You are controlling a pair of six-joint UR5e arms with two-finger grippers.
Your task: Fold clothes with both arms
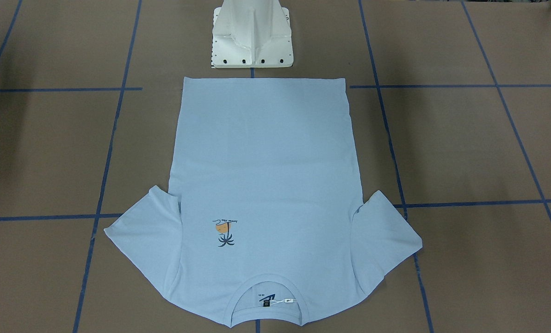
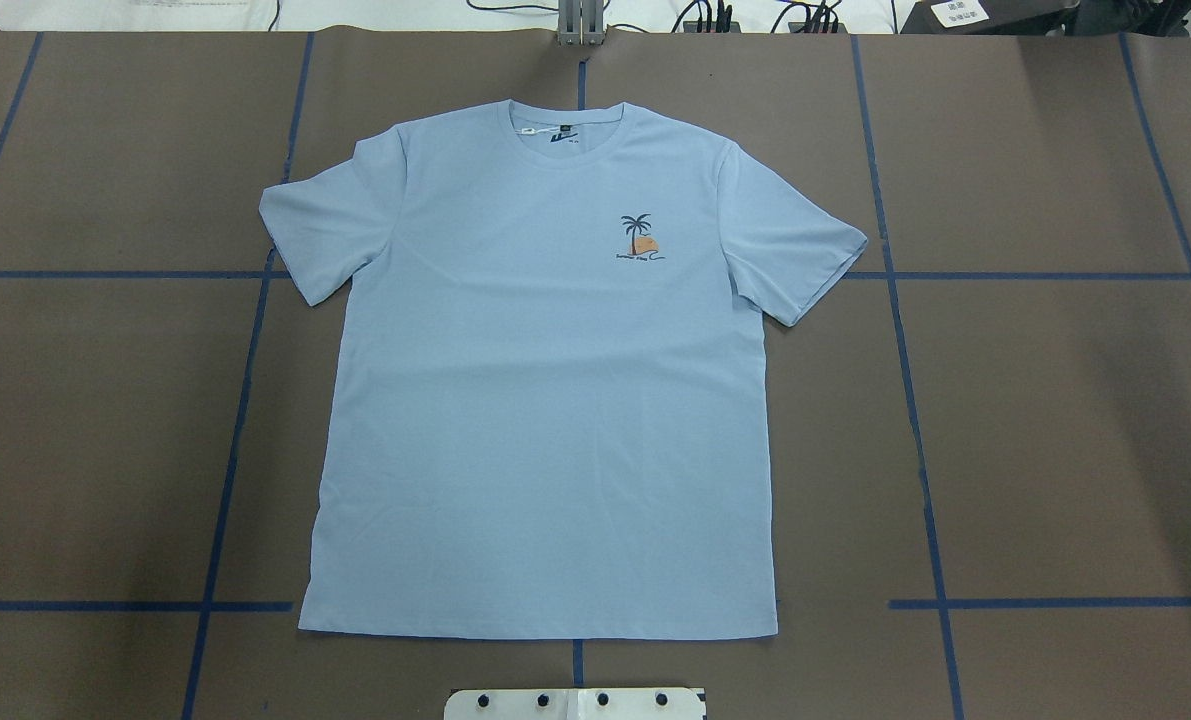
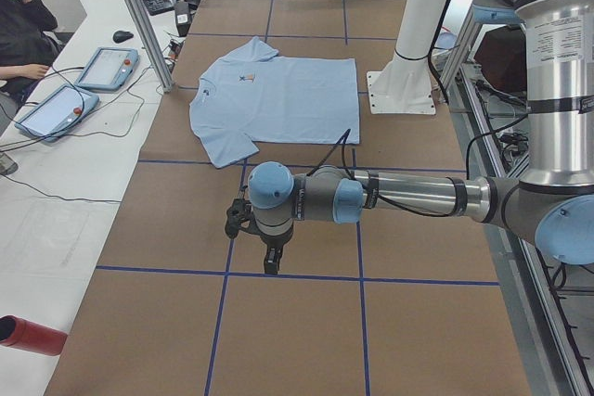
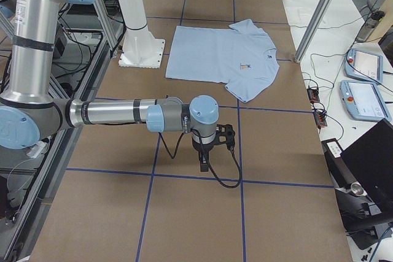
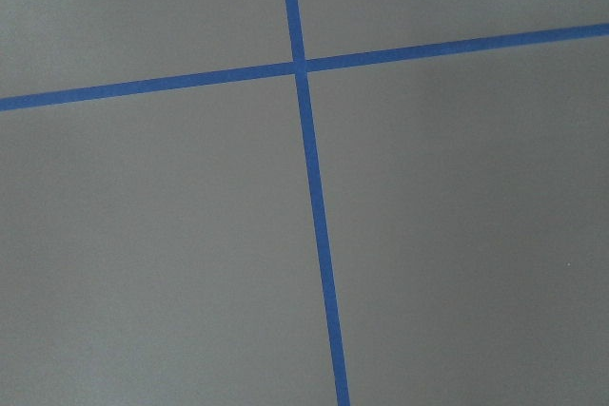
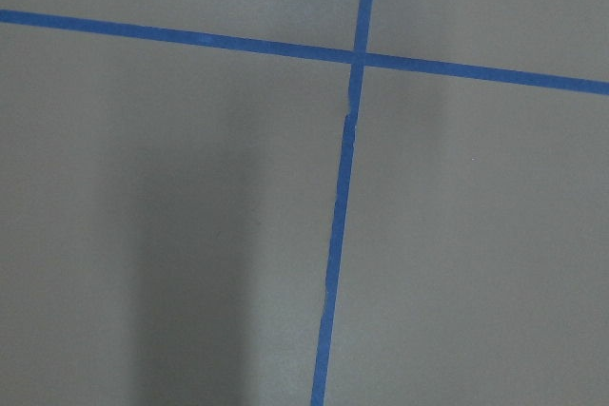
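Note:
The light blue T-shirt (image 2: pixel 545 400) lies flat and spread out, front up, in the middle of the table. Its collar is at the far side from the robot and its hem is near the base. It also shows in the front view (image 1: pixel 266 162). The palm-tree print (image 2: pixel 639 238) and the dark neck label (image 2: pixel 560 132) face up. My left gripper (image 3: pixel 269 261) hangs low over bare table, well off the shirt's sleeve; I cannot tell if it is open. My right gripper (image 4: pixel 202 162) hangs the same way at the other end; I cannot tell its state. Both wrist views show only table.
The white pedestal base (image 1: pixel 252 37) stands just behind the hem. Blue tape lines (image 2: pixel 225 500) grid the brown table. A side bench holds tablets (image 3: pixel 107 67) with a seated operator. A red cylinder (image 3: pixel 32 336) lies at the table's left end. Metal posts (image 3: pixel 139 16) stand along the far edge.

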